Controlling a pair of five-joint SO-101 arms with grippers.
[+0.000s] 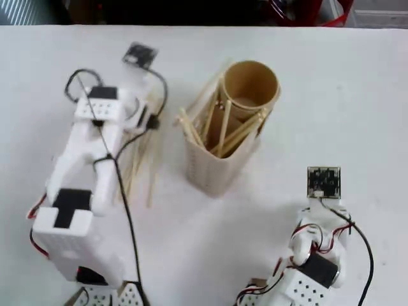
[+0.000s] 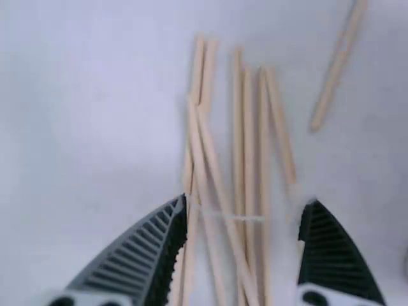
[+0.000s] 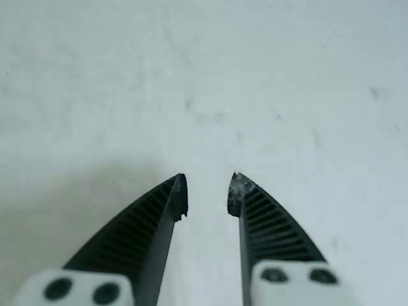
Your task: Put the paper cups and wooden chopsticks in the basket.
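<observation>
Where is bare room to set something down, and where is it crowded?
Bare: the table right of the basket, and the near strip in front of it. Crowded: left of the basket, where loose chopsticks lie under the left tool.

— How many baskets?
— One basket (image 1: pixel 213 169), in the middle of the worktop (image 1: pixel 357 115).
— Paper cups?
— One paper cup (image 1: pixel 252 92) that I can make out, in the basket. I cannot tell if more are nested inside it.
— Chopsticks?
— About six wooden chopsticks (image 1: pixel 224 124) in the basket; they overlap, so no exact count. To the left, a loose bunch (image 2: pixel 248 140) of about seven, plus one stray chopstick (image 2: pixel 336 67) lying apart.
— Arms?
— Two: the left arm (image 1: pixel 89 159) and the right arm (image 1: pixel 315 261).
</observation>
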